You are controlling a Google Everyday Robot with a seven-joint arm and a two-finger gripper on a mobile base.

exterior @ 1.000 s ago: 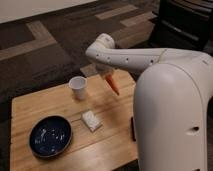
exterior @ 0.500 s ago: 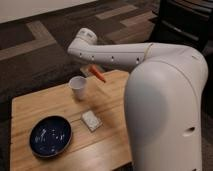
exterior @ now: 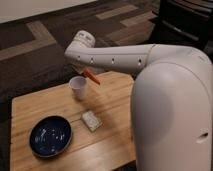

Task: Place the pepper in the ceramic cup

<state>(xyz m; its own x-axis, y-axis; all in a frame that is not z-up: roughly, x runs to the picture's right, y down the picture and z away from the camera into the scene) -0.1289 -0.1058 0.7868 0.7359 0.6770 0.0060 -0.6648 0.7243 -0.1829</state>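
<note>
On the wooden table [exterior: 115, 100] there is one of each thing: one white cup [exterior: 78, 88], one dark blue bowl [exterior: 50, 136] and one small pale packet [exterior: 91, 120]. There is also one pepper [exterior: 92, 76], which is off the table, up in the air. A single white arm [exterior: 120, 57] reaches from the robot's bulky body at the right across to the left, bends, and comes down over the far part of the table. The gripper [exterior: 85, 71] sits under that bend, mostly hidden by the arm (only a dark bit shows), and it is clenched on the pepper's upper end. The pepper's long axis runs on a slant: the gripped end is up and to the left in the view, and the narrow end points down and to the right, away from the cup. It hangs just beside the cup's rim, on its upper right, not inside it. The cup stands upright near the table's far edge. The bowl lies toward the near left corner, well apart from the cup, and the packet lies between them, a little to the right.
</note>
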